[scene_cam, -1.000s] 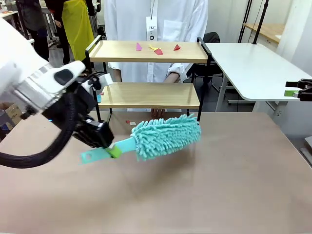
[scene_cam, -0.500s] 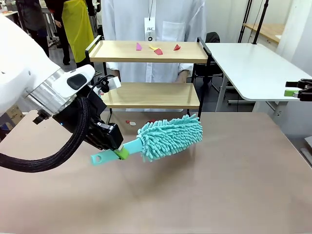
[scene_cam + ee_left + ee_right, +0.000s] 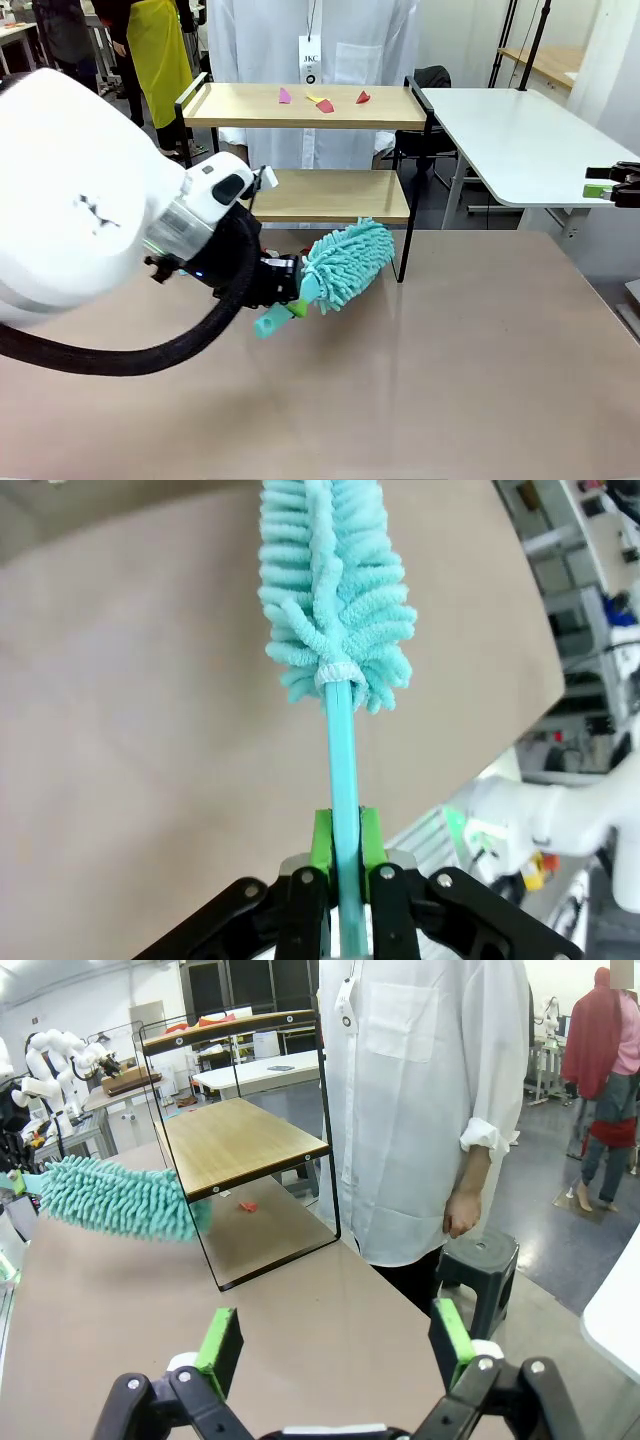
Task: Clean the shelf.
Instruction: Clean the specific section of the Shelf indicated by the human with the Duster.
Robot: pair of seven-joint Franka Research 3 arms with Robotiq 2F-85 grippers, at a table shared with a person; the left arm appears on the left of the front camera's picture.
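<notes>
My left jaws: shut tight on the thin handle [image 3: 340,770] of the duster [image 3: 347,262]. A green pad [image 3: 322,838] presses on each side of it.
My right jaws: wide apart and holding nothing. Their pads [image 3: 222,1345] have only air between them.
Where the shelf is: the shelf [image 3: 305,118] stands ahead of my left jaws and higher up, at the far side of the bench [image 3: 450,380]. From my right jaws it is ahead and off to one side.
Duster head: it sticks out ahead of my left jaws. It is low, under the front edge of the lower board [image 3: 320,195] and near a black front leg [image 3: 403,250].
Could go wrong, bump: the fluffy head could hit that leg or a side rail on the way up, and the light shelf might slide or tip.
Could go wrong, twist: I hold only a thin stick, so a hard push on a board could turn it in my left jaws.
Could go wrong, mess: a fast sweep could flick the scraps [image 3: 322,102] off at the person [image 3: 310,40] standing just behind the shelf.
Count, boards: two.
Count, dusters: one.
Count, scraps on the top board: I think four, and two of them touch.
Count, scraps under the shelf: one red scrap [image 3: 246,1205] that I can be sure of.
Count, people close by: one.
</notes>
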